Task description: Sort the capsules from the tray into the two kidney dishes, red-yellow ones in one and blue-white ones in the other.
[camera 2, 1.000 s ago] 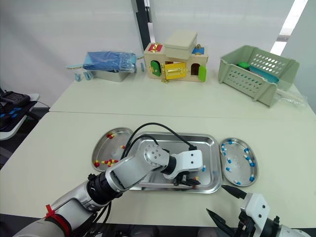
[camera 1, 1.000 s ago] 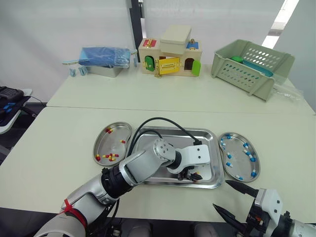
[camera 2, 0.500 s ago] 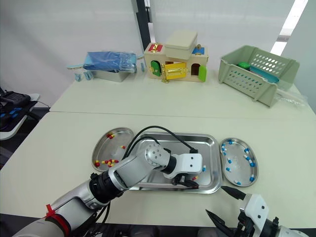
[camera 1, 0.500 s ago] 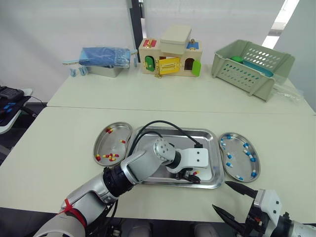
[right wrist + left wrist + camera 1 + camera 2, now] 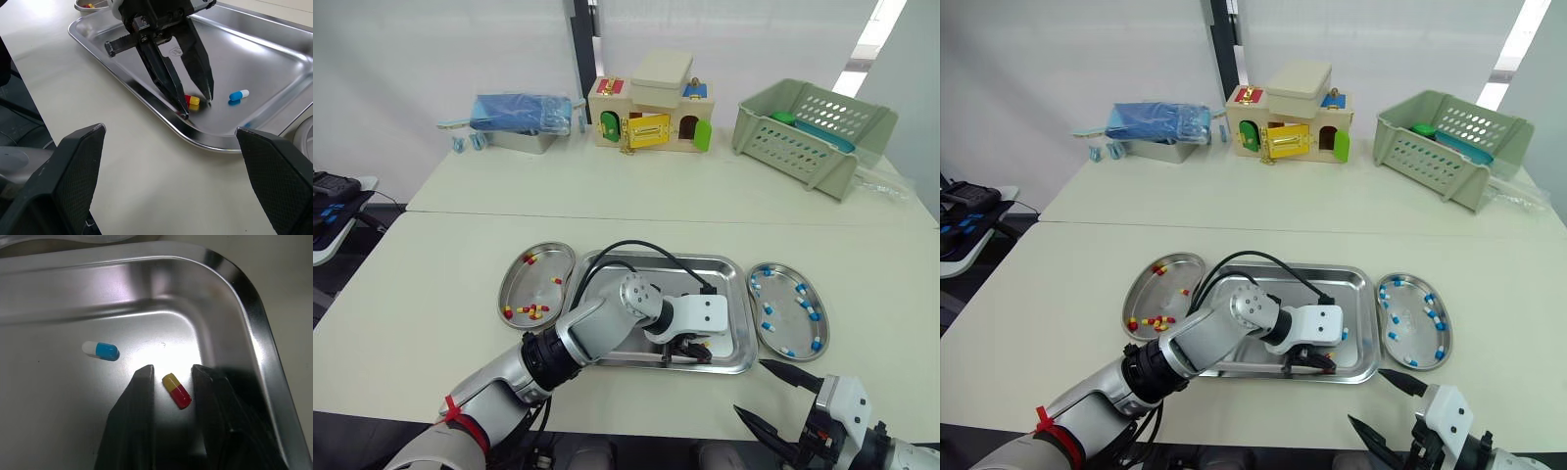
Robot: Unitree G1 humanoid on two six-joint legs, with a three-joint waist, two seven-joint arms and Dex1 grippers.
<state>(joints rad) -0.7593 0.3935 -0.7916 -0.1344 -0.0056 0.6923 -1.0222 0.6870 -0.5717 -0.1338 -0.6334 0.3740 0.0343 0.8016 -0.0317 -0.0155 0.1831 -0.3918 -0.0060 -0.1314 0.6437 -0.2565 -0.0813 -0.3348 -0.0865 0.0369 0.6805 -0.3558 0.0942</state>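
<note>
Jaws of the left gripper are closing astride a red-yellow capsule in the tray corner — right gripper jaws held spread.

Left arm: silver-grey rounded shells, with a black collar further up from the hand and a red strap beyond that. Black cable loops from the forearm to the white boxy housing just behind the left gripper. Its fingers are black, flat and tapered. Right gripper: white block behind it, black pointed fingers.
</note>
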